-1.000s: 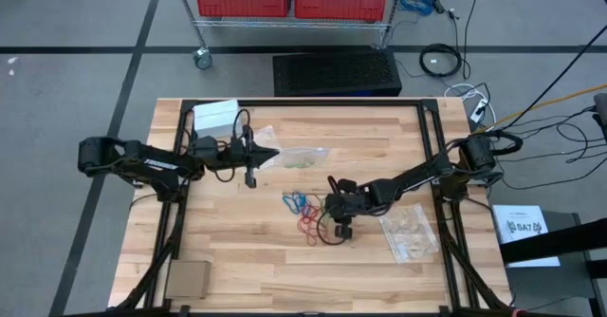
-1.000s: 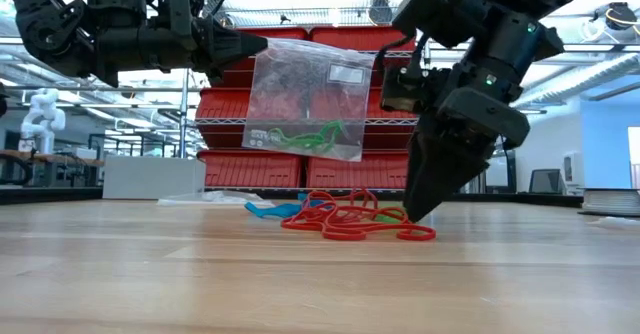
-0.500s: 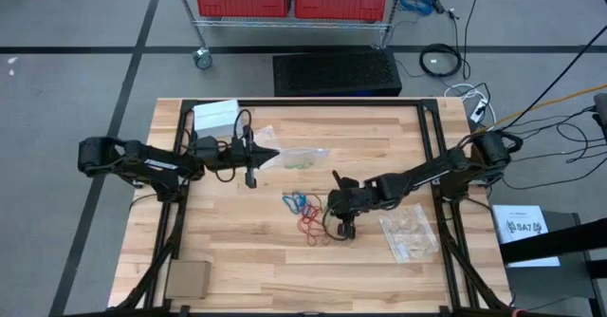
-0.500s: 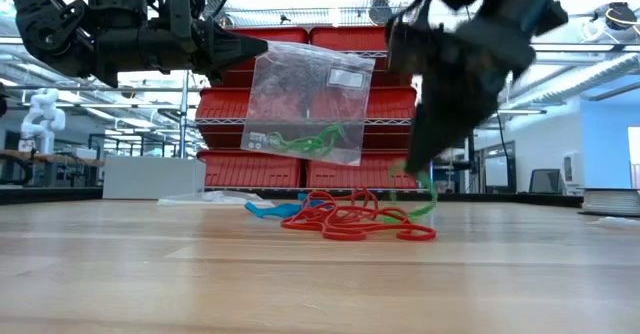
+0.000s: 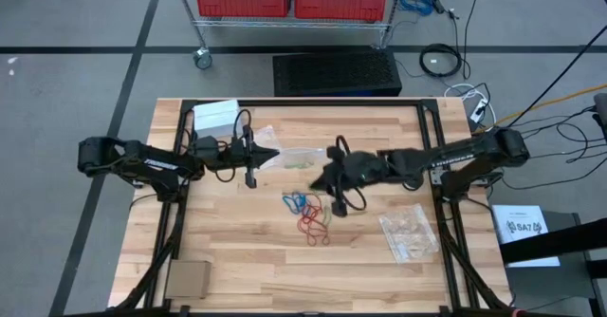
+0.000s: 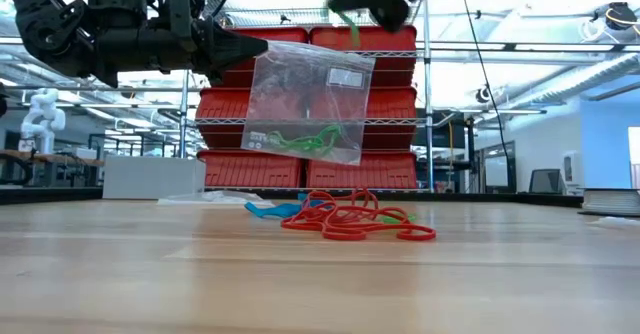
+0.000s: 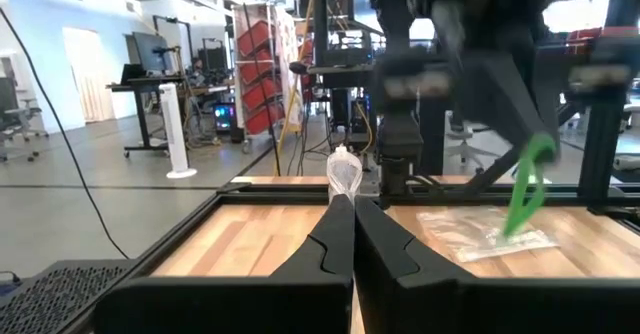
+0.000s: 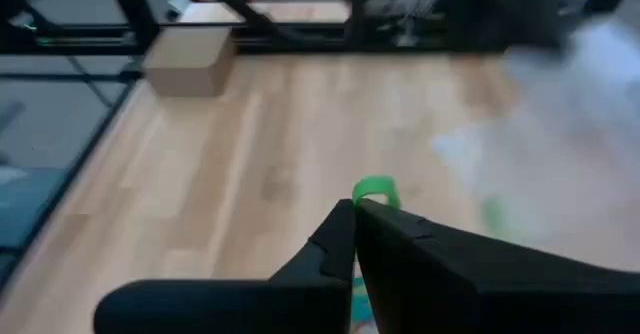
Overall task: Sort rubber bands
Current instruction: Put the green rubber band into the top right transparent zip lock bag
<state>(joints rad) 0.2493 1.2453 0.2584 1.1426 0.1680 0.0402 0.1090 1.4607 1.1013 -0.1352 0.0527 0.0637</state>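
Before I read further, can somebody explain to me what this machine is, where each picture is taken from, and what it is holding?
It is a robot with two dark arms at a wooden table. One picture looks down from above, one looks level across the tabletop, and two come from cameras on the wrists. The left hand holds up a clear plastic bag with green rubber bands inside. The right hand is shut on one green rubber band, raised near the bag. Red and blue rubber bands lie in a small pile on the table.

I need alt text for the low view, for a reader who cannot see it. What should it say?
The left gripper holds up a clear plastic bag with green rubber bands inside, while the right gripper carries one green rubber band above the bag. A pile of red, blue and green rubber bands lies on the wooden table.
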